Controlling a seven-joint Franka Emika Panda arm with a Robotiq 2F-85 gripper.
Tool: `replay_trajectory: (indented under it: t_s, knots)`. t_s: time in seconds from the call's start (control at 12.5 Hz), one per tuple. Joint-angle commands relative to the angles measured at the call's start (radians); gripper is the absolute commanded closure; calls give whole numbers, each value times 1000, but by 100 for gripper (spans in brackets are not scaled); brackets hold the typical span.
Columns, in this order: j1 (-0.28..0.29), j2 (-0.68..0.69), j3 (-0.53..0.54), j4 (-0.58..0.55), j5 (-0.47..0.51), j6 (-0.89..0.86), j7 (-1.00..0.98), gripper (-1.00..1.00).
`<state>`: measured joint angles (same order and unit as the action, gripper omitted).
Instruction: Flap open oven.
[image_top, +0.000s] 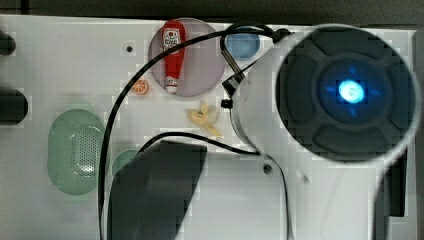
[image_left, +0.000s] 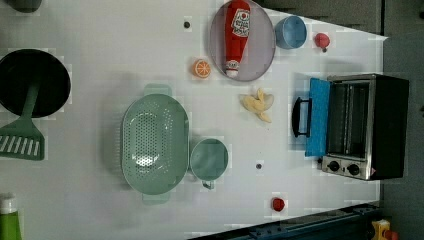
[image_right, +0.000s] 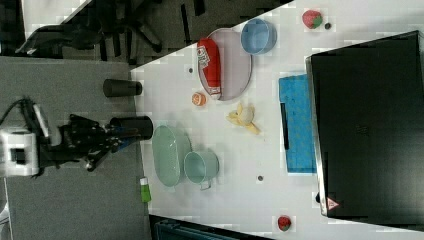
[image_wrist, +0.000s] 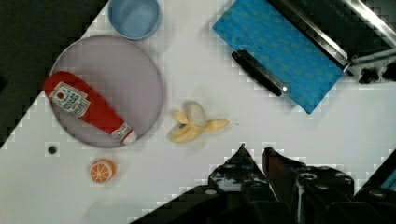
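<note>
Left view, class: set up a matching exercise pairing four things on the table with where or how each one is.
Things:
1. ketchup bottle
2. oven door
3. orange slice
4. green spatula

States:
A. flapped open
B. lying on the grey plate
C. its handle resting over the black pan
D. on bare table beside the plate

Pairs: 1-B, 2-A, 3-D, 4-C
</note>
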<state>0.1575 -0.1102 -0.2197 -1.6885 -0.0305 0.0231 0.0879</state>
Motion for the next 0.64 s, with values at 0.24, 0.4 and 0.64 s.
replay_trajectory:
  t_s: [0.24,0.4,0.64]
  knots:
    - [8,31,30,-10,4,5,78,65]
    - [8,34,30,-10,4,5,78,65]
    - [8,35,30,-10,4,5,78,65]
